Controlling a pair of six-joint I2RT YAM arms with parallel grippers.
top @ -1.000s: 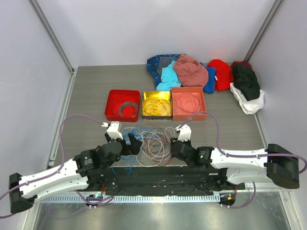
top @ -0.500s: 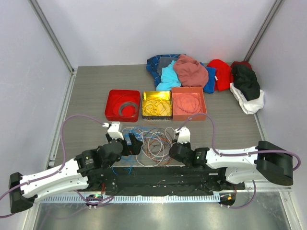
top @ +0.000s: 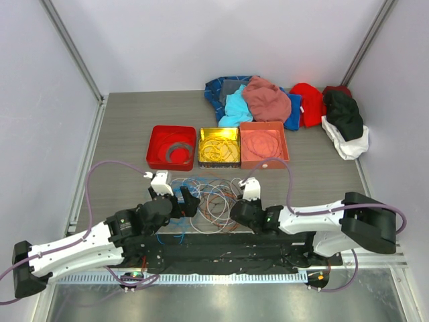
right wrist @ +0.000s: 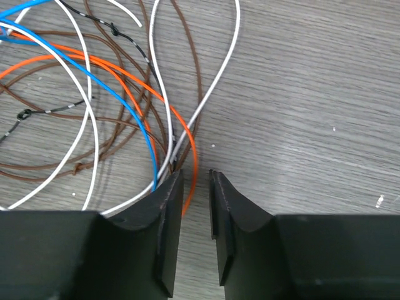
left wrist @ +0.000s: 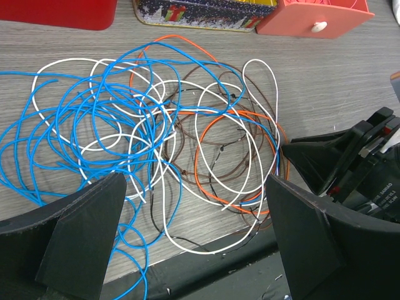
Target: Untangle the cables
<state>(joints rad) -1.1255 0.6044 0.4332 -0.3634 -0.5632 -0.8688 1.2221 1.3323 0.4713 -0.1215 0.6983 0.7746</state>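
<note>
Right gripper: the right gripper (right wrist: 197, 176) is low over the table (right wrist: 312, 94). Its jaws are nearly together, with a narrow slit of bare wood showing between them. It grasps nothing that can be seen.
At the slit: an orange wire (right wrist: 190, 147) bends round just at 12 o'clock of the fingertips and runs down into the slit, lying against the finger on the 9 o'clock side. Blue, white and brown strands pass behind that same finger.
Left gripper: the left gripper (left wrist: 195, 187) is spread wide and holds nothing. Its two fingers frame the heap from the 6 o'clock side, clear of the wires.
Cables: the cables (top: 208, 194) lie on the table in one loose tangle between the two grippers, at 3 o'clock of the left one and 9 o'clock of the right one. Blue loops fill the 9 o'clock half, while white, orange and brown loops fill the 3 o'clock half.
Beyond the tangle: at 12 o'clock stand a red tray (top: 152, 149), a yellow tin (top: 200, 149) and an orange tray (top: 285, 147), side by side, each with coiled wire inside.
Farthest out: a heap of clothes (top: 268, 100) lies at 1 o'clock by the back wall.
</note>
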